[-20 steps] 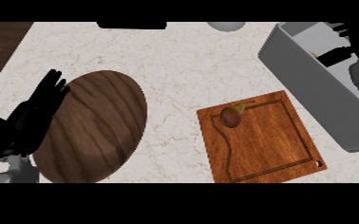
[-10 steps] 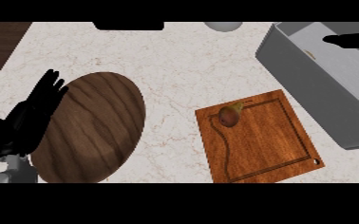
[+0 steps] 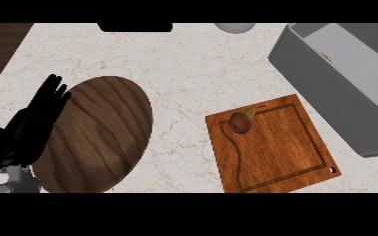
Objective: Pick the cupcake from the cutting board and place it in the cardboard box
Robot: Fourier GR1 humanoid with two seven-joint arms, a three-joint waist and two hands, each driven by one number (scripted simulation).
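The cupcake [image 3: 241, 121] lies on the board [image 3: 277, 147], near its upper left corner and tipped on its side, brown with a lighter yellowish end pointing up and to the right. Nothing touches it. The board is a reddish wooden slab with a groove running round its edge and a small hole at its lower right corner; it sits turned at a slant on the pale marbled counter [image 3: 184, 65]. Just beyond its right side stands the box [image 3: 325, 80] — grey, long, open on top, and running off the view's right edge. To the left of the board, well apart from the cupcake, a dark oval wooden plate [image 3: 100, 135] rests on the counter. The left hand [image 3: 33, 125] shows at the view's left edge, over the plate's left rim — black, fingers straight and pointing up, holding nothing. The right hand shows nowhere in the head view. A grey round thing [image 3: 235, 27] and a black shape [image 3: 135, 27] sit at the counter's far edge.
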